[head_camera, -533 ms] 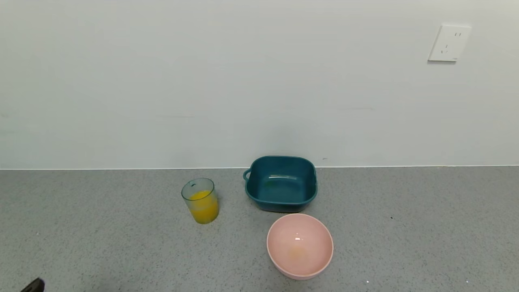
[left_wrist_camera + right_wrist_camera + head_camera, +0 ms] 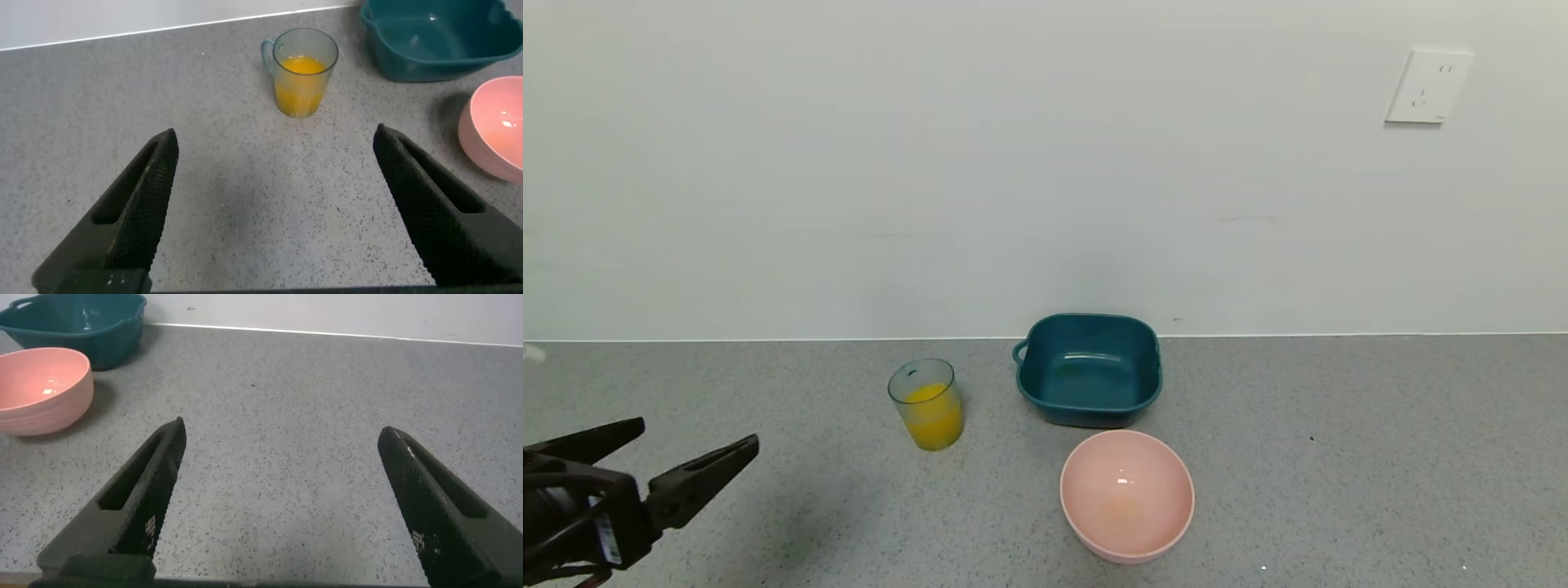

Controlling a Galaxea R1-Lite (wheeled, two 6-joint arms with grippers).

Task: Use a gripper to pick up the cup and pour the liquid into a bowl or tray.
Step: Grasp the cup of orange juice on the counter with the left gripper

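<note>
The cup (image 2: 925,403), a clear tumbler about half full of orange-yellow liquid (image 2: 934,418), stands upright on the grey counter; it also shows in the left wrist view (image 2: 302,72). The dark teal tub (image 2: 1088,370) sits to its right by the wall and looks empty; it also shows in the left wrist view (image 2: 433,37) and the right wrist view (image 2: 78,327). My left gripper (image 2: 696,437) is open and empty at the lower left, well short of the cup. My right gripper (image 2: 280,437) is open and empty over bare counter, out of the head view.
A round pale pink bowl (image 2: 1127,494) sits in front of the tub, also in the left wrist view (image 2: 497,124) and the right wrist view (image 2: 41,388). A white wall runs behind the counter, with an outlet (image 2: 1427,86) at the upper right.
My left gripper has come into the head view from the lower left corner, moving toward the cup. The cup, tub and pink bowl have not moved.
</note>
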